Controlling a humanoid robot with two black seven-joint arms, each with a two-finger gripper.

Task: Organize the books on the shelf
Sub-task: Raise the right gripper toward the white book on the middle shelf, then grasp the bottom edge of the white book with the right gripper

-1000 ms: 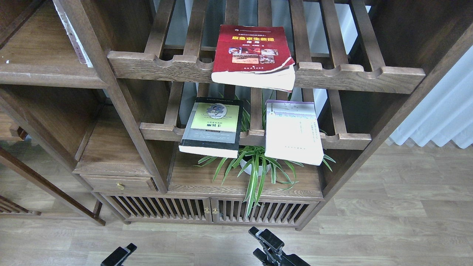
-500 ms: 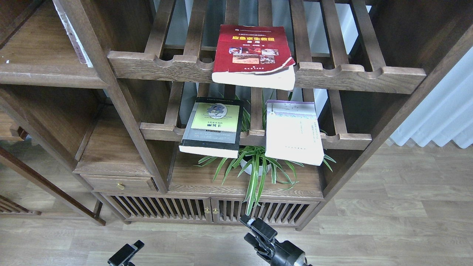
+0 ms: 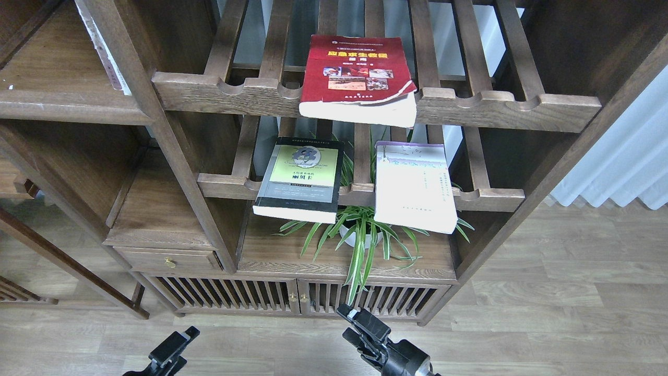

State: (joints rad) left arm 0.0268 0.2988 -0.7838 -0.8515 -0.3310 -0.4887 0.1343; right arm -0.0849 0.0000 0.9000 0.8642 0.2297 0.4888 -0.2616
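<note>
The thick red book (image 3: 357, 78) with photos and a yellow title lies flat on the upper slatted rack, its pages overhanging the front rail. The black-grey book (image 3: 300, 177) with a yellow-green panel and the pale lavender-white book (image 3: 414, 185) lie side by side on the lower slatted rack. A solid dark-brown shelf (image 3: 62, 107) with a rounded front edge sits at the upper left. My left gripper (image 3: 172, 349) and right gripper (image 3: 359, 329) are low over the floor, far below the books. The right one's two fingers stand apart and hold nothing. The left one shows too little to tell.
A potted spider plant (image 3: 360, 235) stands on the solid board under the lower rack. A thin white book (image 3: 107, 52) leans upright on the upper left shelf. A drawer (image 3: 167, 259) and slatted cabinet doors (image 3: 297, 297) are at the bottom. A white curtain (image 3: 621, 156) hangs at right.
Both grippers have risen a little into view from the bottom edge, the right one moving up and left. The books have not moved.
</note>
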